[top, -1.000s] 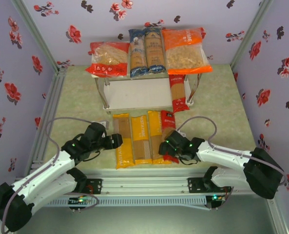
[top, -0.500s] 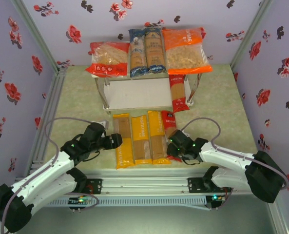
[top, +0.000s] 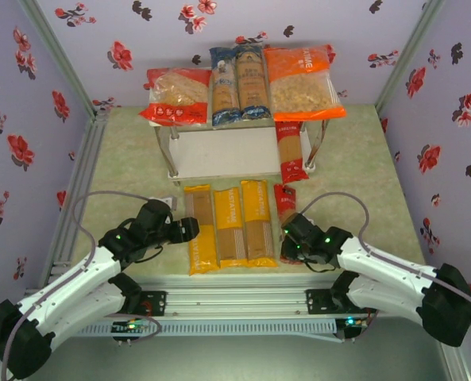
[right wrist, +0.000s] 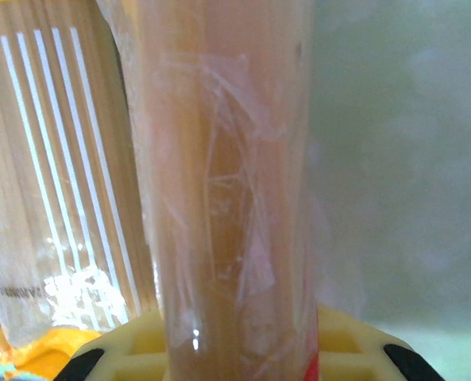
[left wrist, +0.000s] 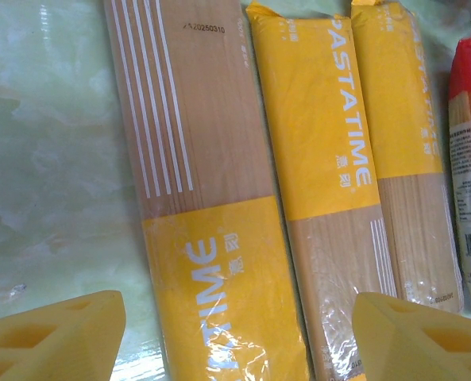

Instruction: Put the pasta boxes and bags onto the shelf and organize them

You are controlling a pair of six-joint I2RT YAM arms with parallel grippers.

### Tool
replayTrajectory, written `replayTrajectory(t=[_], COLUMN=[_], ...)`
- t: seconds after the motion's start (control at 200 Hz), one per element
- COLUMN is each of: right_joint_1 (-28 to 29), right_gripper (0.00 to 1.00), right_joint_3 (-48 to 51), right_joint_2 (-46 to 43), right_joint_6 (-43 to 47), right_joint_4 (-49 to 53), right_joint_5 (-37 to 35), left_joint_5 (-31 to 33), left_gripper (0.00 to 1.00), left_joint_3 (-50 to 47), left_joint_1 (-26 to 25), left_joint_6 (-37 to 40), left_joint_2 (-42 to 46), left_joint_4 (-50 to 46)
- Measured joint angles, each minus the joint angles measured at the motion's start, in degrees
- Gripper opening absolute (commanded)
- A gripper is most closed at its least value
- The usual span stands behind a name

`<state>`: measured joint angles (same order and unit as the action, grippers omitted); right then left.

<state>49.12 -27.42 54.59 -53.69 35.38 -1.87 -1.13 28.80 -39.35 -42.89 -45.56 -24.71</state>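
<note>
Right gripper (top: 293, 232) has shifted aside, seemingly clamped on the end of the red spaghetti pack (top: 284, 198); jutting beyond the fingers, it may sag loose. Left gripper (left wrist: 235, 341) gapes.

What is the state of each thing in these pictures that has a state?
left gripper: jaws open, holding nothing.
right gripper: jaws closed on the held red pack.
held red pack: gripped at its near end.
yellow packs: three, flat on the table, side by side.
shelf: top board carries red-ended bag, blue packs, orange bag.
other red pack: by the shelf's right front leg, not on top.
</note>
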Motion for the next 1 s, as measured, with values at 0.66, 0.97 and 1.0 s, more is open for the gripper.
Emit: replayTrajectory(t=[0.66,0.97,1.0], right_joint_1=[10.9,6.2,5.2], right_gripper=[0.00,0.00,0.00], right_joint_3=[-20.3,-32.5,-33.6], right_joint_2=[5.4,17.8,19.1], right_joint_6=[4.1,9.4,10.4], right_joint_4=[12.7,14.9,14.8], right_joint_5=[-0.1,-8.5,-9.0], left_joint_5=[0.0,0.0,0.0], left_gripper=[0.76,0.76,0.76], left_joint_3=[0.0,0.5,0.7], left_joint_1=[0.0,0.0,0.0], left_joint_6=[0.2,1.1,1.1], left_joint_2=[0.2,0.2,0.2], left_joint_4=[-0.6,-1.0,-1.1])
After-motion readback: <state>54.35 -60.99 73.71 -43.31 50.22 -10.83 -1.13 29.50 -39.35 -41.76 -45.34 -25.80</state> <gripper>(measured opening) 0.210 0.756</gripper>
